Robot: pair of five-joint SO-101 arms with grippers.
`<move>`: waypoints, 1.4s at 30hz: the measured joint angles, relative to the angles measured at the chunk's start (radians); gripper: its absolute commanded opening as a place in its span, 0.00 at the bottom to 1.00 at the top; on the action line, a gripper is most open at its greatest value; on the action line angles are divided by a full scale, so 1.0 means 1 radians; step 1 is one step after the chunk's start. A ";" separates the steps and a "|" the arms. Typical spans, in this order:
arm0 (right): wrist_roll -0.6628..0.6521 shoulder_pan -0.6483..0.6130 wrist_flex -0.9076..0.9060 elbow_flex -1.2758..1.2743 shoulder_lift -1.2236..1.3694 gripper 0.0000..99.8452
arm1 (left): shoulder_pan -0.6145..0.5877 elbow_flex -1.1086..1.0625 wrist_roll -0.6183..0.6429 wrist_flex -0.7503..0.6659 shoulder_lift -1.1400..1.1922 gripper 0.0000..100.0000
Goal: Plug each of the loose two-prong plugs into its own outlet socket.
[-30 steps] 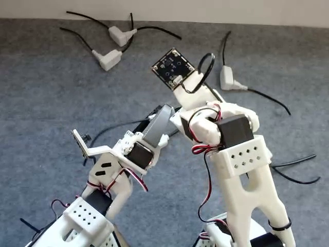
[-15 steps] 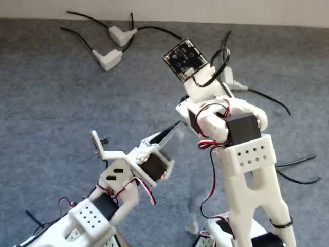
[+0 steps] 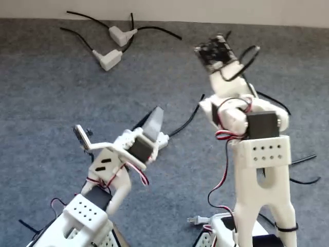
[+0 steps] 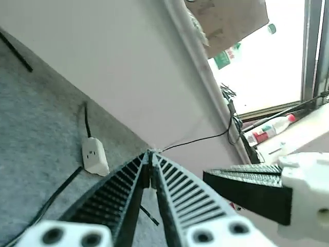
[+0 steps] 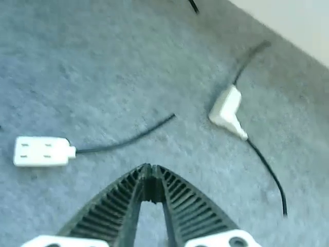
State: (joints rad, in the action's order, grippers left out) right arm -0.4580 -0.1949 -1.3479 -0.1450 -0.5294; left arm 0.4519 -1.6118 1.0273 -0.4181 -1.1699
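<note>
- Currently, the left gripper is hanging shut and empty above the grey carpet, pointing toward a white outlet socket lying near the wall.
- The right gripper is hovering with fingers pressed together, gripping nothing. An outlet block and another with a plug in it are lying apart from it.
- Two more outlet blocks with plugs in them are lying close together near the carpet's far left corner, cords trailing.
- A black cord is running between the arms.
- Compared with a second ago, the right arm is standing farther toward the carpet's right and far edges, now hiding the outlet block with the plug in it from the high view.
</note>
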 measured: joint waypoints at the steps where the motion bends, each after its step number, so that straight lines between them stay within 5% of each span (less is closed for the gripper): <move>1: 0.000 0.028 -0.032 0.000 0.000 0.05 | -0.015 0.023 0.003 0.044 0.000 0.01; 7: -0.063 0.129 -0.269 0.037 0.000 0.13 | -0.189 0.107 0.112 0.287 0.000 0.01; 15: -0.315 0.152 -0.377 0.071 -0.132 0.14 | -0.365 0.057 0.126 0.330 0.000 0.01; 26: -0.480 0.040 -0.377 -0.425 -0.669 0.14 | -0.376 0.048 0.126 0.331 0.000 0.01; 32: -0.543 -0.014 -0.377 -0.764 -0.700 0.14 | -0.376 0.046 0.126 0.331 0.000 0.01; 42: -0.655 -0.207 -0.377 -0.829 -0.707 0.17 | -0.376 0.046 0.126 0.331 0.000 0.01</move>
State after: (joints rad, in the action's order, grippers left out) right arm -1.1132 -0.4020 -1.7254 -0.9735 -1.2367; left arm 0.0760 -1.5658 1.1531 -0.0867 -1.1699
